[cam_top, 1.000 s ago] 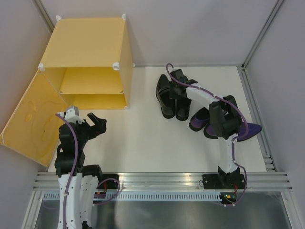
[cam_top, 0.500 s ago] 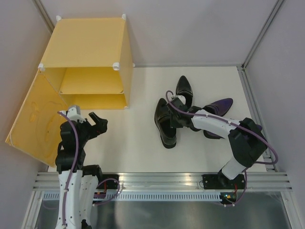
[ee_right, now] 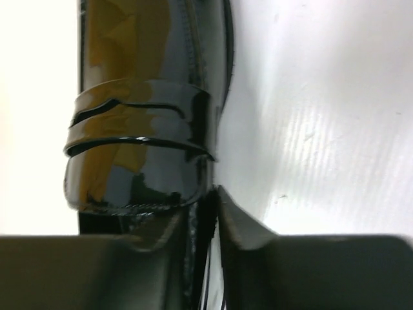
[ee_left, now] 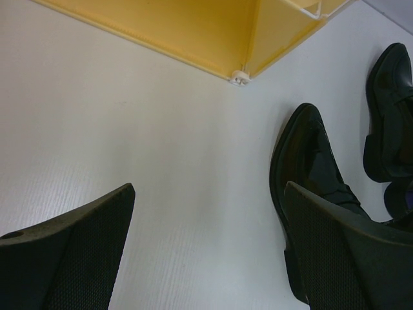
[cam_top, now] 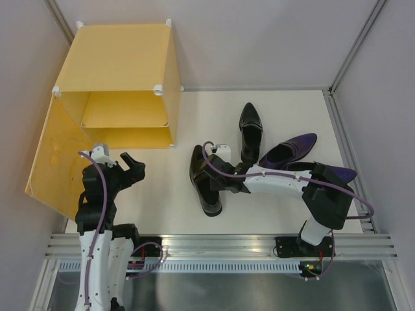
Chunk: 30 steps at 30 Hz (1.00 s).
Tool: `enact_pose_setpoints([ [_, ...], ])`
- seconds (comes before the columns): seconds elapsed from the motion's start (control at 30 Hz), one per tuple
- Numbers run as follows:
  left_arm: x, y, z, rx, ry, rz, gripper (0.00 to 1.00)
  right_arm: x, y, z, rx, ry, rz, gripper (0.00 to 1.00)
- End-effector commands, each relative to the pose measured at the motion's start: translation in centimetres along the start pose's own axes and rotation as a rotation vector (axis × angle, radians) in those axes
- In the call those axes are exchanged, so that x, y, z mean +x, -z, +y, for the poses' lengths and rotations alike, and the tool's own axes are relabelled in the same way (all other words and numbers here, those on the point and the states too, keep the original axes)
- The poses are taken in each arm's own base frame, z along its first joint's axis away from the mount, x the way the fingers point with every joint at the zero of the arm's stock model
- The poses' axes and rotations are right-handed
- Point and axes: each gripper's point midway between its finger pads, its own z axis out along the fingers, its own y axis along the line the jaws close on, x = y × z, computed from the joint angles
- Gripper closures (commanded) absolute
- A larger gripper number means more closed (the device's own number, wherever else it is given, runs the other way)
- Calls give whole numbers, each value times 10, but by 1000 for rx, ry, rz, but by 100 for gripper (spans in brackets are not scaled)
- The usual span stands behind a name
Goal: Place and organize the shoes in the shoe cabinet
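Midsection of your black shoe hides beneath the right hand overhead; wrist view shows that hand pinching the shoe's side. Your left hand stands spread.

I see bare table between the cabinet mouth and the black shoe that my right gripper pinches. My left gripper, jaws wide, sits near the front of that mouth. The door hangs open beside that arm. Past my right arm lie the other black shoe and the purple shoes, close together.
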Motion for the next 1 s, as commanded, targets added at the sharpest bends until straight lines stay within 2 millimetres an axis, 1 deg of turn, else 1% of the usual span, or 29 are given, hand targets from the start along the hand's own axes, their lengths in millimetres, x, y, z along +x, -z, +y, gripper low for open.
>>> enact_pose_setpoints([
  [0.0, -8, 3, -7, 13, 17, -1, 0, -25, 13, 38, -113, -55, -78, 68],
  [0.07, -8, 5, -7, 3, 28, 13, 0, -30, 21, 42, -136, -42, -92, 63],
  [0.1, -9, 6, -7, -2, 30, 21, 0, -32, 24, 43, -146, -37, -95, 58],
  [0.13, -15, 8, -6, -23, 40, 3, 0, -33, 27, 44, -152, -28, -98, 56],
  [0.17, -14, 10, -2, -53, 48, 13, 0, -37, 34, 45, -165, -29, -111, 53],
  [0.2, -16, 12, 2, -81, 56, 8, 0, -39, 38, 44, -172, -26, -117, 49],
  [0.23, -23, 15, 7, -122, 75, -9, 0, -39, 41, 42, -175, -20, -122, 46],
  [0.27, -24, 17, 13, -164, 84, -14, 0, -40, 44, 40, -177, -8, -126, 43],
  [0.3, -25, 18, 17, -187, 90, -19, 0, -44, 54, 41, -194, -7, -143, 37],
  [0.33, -31, 20, 23, -229, 105, -45, 0, -43, 57, 38, -196, 1, -144, 34],
  [0.37, -31, 21, 26, -250, 110, -48, 0, -44, 61, 36, -198, 12, -152, 31],
  [0.4, -33, 22, 28, -267, 114, -52, 0, -46, 70, 33, -213, 13, -166, 25],
  [0.5, -41, 24, 37, -332, 114, -73, 0, -49, 83, 25, -216, 45, -192, 16],
  [0.53, -47, 26, 45, -384, 110, -88, 0, -55, 94, 22, -223, 47, -217, 14],
  [0.6, -53, 30, 55, -451, 105, -104, 0, -56, 100, 14, -214, 68, -230, 12],
  [0.63, -62, 36, 61, -498, 103, -137, 0, -58, 109, 11, -223, 67, -247, 12],
  [0.7, -68, 40, 67, -548, 108, -152, 0, -57, 114, 4, -215, 78, -257, 12],
  [0.73, -75, 46, 71, -584, 118, -182, 0, -58, 120, 2, -227, 81, -268, 12],
  [0.77, -78, 49, 74, -606, 119, -194, 0, -59, 123, 0, -229, 79, -274, 12],
  [0.8, -87, 56, 79, -649, 129, -230, 0, -56, 123, -4, -224, 90, -274, 12],
  [0.97, -100, 78, 101, -808, 128, -298, 0, -56, 135, -16, -229, 114, -306, 10],
])
